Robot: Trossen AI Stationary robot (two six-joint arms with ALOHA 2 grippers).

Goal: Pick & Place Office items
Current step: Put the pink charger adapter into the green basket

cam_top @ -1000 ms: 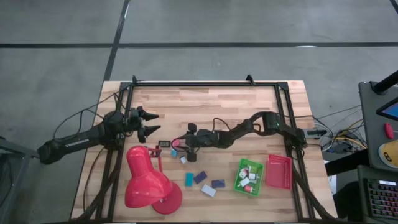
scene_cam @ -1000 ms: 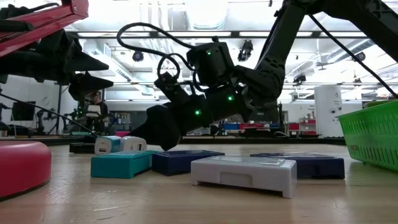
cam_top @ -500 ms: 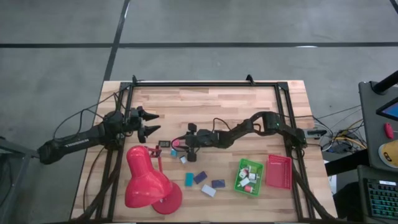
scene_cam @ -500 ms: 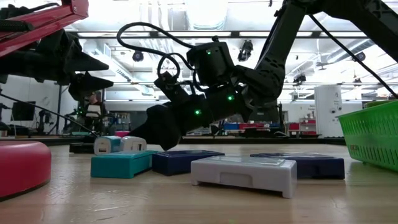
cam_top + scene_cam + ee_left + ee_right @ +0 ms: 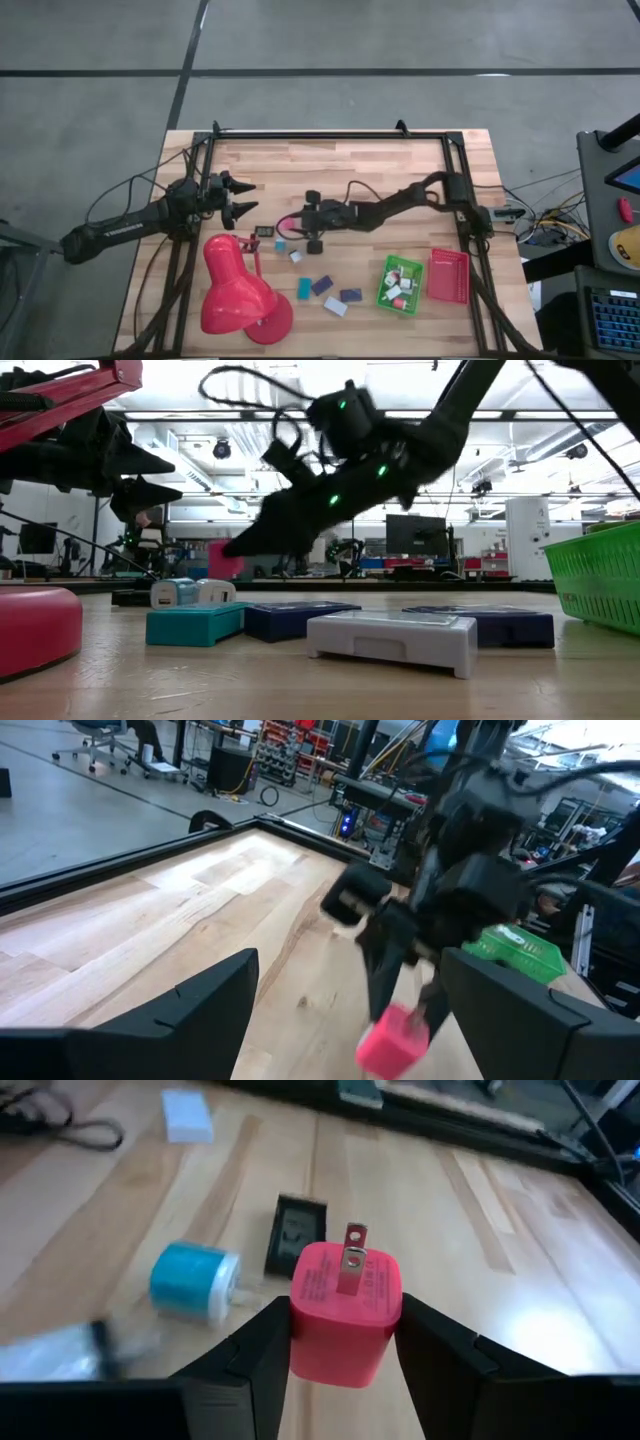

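Butcher-block planks make up the desk (image 5: 350, 160), which stands on a grey concrete floor inside a dark metal frame, with a workshop full of shelves and monitors showing beyond it in the low view.

Right hand (image 5: 287, 229): near the middle of the desk, raised off the wood, its two fingers clamped on a pink plug-in charger block (image 5: 344, 1312). The right wrist view shows the block's two metal prongs pointing up and back toward the camera, with one dark finger (image 5: 250, 1355) pressed against each side. In the left wrist view the same pink block (image 5: 392, 1040) hangs under the right arm's fingers, clear of the desk.

Below and beside the held block lie a teal-and-white cylinder-like piece (image 5: 195, 1283), a small black piece with a pale face (image 5: 297, 1235) and, farther off, a pale blue flat block (image 5: 187, 1117).

Left hand (image 5: 243, 197): at the desk's left side, above the red desk lamp (image 5: 240, 290), fingers spread wide apart with nothing between them.

Toward the front edge sit four flat blocks close together: a teal one (image 5: 304, 288), a dark blue one (image 5: 321, 285), another dark blue one (image 5: 350, 296) and a white one (image 5: 335, 306). The low view shows them lying flat on the wood, the white block (image 5: 392, 641) nearest the camera.

Right of these stands a green tray (image 5: 387, 291) holding several small pieces in pink, white and green, and just beside it, on its right, a red tray (image 5: 448, 276).
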